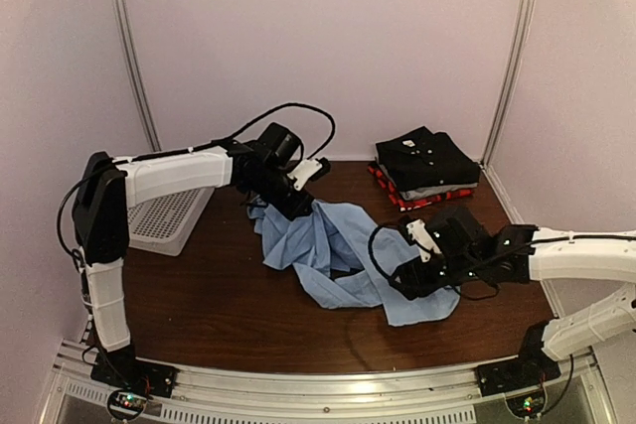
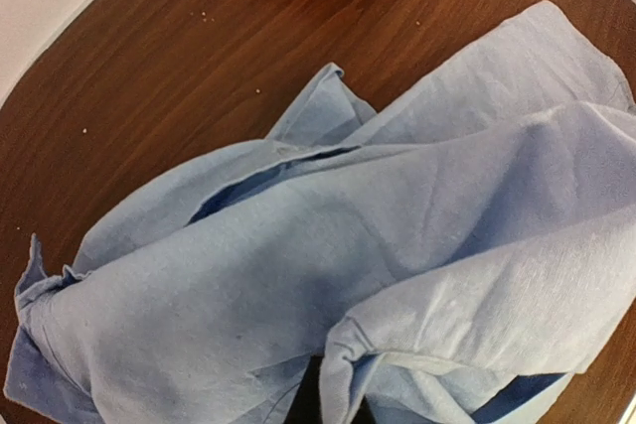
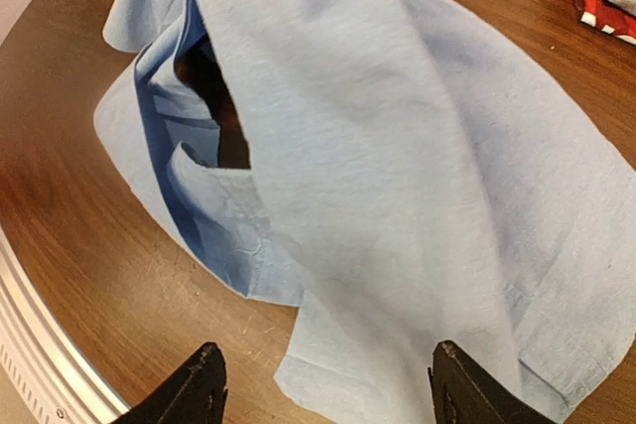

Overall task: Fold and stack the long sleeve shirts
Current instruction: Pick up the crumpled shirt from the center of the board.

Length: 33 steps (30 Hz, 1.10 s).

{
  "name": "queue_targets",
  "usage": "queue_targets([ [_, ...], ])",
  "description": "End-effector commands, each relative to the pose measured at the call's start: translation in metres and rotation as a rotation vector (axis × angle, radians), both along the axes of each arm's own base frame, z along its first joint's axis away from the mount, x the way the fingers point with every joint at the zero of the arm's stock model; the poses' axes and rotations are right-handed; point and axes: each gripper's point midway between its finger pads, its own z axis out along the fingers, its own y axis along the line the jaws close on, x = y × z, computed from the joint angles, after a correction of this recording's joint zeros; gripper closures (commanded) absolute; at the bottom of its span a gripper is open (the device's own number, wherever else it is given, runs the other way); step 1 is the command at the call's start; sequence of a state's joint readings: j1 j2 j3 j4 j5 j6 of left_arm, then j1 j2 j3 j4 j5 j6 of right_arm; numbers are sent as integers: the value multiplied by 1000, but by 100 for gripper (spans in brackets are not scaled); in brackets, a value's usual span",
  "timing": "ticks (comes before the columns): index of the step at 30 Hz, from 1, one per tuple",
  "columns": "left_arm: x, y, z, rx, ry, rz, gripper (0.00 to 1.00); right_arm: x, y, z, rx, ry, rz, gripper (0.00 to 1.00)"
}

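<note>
Crumpled and unfolded, the light blue shirt [image 1: 318,240] lies partly on the table [image 1: 219,295], partly lifted by the left gripper. It spreads from about the middle of the top toward the right part of the near edge.

Left gripper [image 1: 300,204]: set at the shirt's far end, against cloth that bunches up to it. Its wrist view is filled with blue folds and the fingers are hidden, but it is closed on the cloth.

Right gripper [image 3: 328,389]: over the shirt's near right portion, jaws spread wide. Both dark fingertips [image 3: 204,384] are visible, with a broad band of cloth lying below the gap between them. Nothing is clamped.

At the far right corner stands a folded stack:
- black shirt [image 1: 427,158] on top;
- grey shirt [image 1: 429,192] under it;
- red-plaid shirt [image 1: 393,191] at the bottom, its edge jutting out toward the middle of the table.

The stack and the blue shirt are near each other but apart.

A white mesh basket [image 1: 164,220] sits against the left edge, well apart from the stack. The blue shirt's left end lies near it without touching.
</note>
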<state>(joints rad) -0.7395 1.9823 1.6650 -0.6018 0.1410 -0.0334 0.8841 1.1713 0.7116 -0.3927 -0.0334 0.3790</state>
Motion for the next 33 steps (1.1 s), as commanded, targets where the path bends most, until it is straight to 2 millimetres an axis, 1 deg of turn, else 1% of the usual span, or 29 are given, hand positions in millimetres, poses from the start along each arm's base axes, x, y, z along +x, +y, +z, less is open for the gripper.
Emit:
queue_targets([
  [1, -1, -6, 13, -42, 5, -8, 100, -14, 10, -23, -55, 13, -12, 30],
  [4, 0, -5, 12, -37, 5, -6, 100, -21, 15, -42, -102, 38, -17, 31],
  [6, 0, -4, 13, -38, 5, -7, 100, -22, 13, -53, -148, 45, -31, 30],
  [9, -1, -3, 15, -37, 1, -9, 100, -23, 7, -66, -234, 45, -55, 29],
  [12, -1, -2, 17, -35, -5, -4, 100, -25, -1, -84, -318, 57, -74, 29],
  [15, -2, -1, 16, -34, -4, -6, 100, -28, 2, -96, -331, 76, -59, 30],
  [19, -2, 0, 14, -23, -5, -3, 100, -34, 6, -103, -297, 105, -44, 33],
  [20, -1, 1, 13, -19, -5, -2, 100, -36, 5, -105, -294, 112, -42, 35],
  [22, -1, 2, 12, -15, -9, 2, 100, -39, 1, -108, -303, 122, -46, 43],
  [26, -2, 5, 12, -9, -11, 8, 100, -42, -8, -112, -316, 133, -59, 67],
  [30, -5, 17, 11, 8, -12, 19, 100, -45, -21, -110, -343, 129, -84, 87],
  [32, -7, 25, 12, 11, -11, 24, 100, -44, -27, -106, -352, 120, -102, 98],
  [33, -10, 28, 13, 10, -10, 18, 100, -43, -28, -101, -348, 109, -112, 100],
])
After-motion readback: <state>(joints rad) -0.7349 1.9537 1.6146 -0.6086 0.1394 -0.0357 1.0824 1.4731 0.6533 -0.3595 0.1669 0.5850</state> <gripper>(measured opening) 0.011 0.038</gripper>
